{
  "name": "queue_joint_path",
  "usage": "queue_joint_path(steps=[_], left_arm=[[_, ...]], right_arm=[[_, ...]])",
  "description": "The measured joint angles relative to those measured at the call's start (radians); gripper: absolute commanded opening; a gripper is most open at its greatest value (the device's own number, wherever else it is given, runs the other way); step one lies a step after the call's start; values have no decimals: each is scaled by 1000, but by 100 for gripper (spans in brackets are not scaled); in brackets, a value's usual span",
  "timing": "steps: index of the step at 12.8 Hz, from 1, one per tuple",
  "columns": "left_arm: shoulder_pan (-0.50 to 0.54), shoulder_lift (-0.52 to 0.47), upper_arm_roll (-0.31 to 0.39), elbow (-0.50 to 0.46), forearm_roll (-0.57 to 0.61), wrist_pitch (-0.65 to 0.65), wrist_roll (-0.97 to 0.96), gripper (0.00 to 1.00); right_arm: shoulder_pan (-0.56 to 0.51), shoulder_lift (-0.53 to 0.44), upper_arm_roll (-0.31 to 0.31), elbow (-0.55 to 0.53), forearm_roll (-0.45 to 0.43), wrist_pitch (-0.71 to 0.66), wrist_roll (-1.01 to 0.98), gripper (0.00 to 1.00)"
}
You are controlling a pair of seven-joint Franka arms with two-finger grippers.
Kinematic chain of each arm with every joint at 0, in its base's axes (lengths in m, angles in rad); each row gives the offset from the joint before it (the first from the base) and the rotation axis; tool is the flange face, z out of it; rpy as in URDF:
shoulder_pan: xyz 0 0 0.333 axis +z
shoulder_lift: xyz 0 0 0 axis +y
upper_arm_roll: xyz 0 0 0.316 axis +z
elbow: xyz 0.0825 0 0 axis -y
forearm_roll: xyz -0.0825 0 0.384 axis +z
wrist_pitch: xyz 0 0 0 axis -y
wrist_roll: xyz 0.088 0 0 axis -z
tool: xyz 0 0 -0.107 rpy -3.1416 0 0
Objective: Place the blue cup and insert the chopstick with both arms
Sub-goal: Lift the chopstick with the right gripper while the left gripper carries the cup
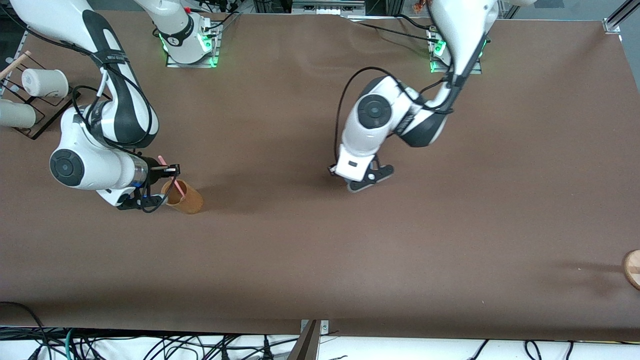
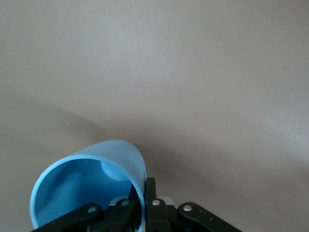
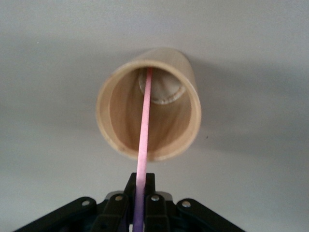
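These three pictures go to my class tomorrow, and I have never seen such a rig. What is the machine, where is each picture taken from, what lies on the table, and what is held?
Two white robot arms stand at a brown table. The wide picture looks down from a high camera facing them; the other two come from cameras on each arm's wrist.

The right gripper is shut on the pink chopstick, whose lower end reaches down inside the tan-orange cup standing on the table at the right arm's end.

The left gripper, over the table's middle, is shut on the rim of the blue cup; only its wrist view shows the cup.

White cups lie on a rack at the table's edge, by the right arm.
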Motion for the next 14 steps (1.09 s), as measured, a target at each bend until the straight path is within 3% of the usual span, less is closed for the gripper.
queue_joint_path(steps=[3, 4, 6, 7, 8, 11, 14], left_arm=[[-51, 117, 5, 101, 57, -1, -159, 0], [-57, 138, 5, 120, 60, -1, -184, 7], [-59, 146, 8, 138, 64, -14, -210, 71], [-59, 149, 9, 142, 64, -14, -213, 92], [-59, 150, 11, 144, 64, -14, -215, 100], [-51, 146, 16, 170, 64, -25, -210, 100], [-18, 87, 19, 226, -3, -202, -79, 100]], right_arm=[[3, -19, 3, 86, 8, -153, 16, 0], [3, -32, 5, 113, 14, -210, 24, 0], [4, -58, 17, 166, 19, -326, 55, 0], [5, -67, 25, 198, 23, -388, 75, 0], [6, -72, 34, 233, 37, -448, 103, 0], [8, -81, 79, 314, 83, -568, 227, 0], [16, -82, 155, 325, 152, -581, 418, 0]])
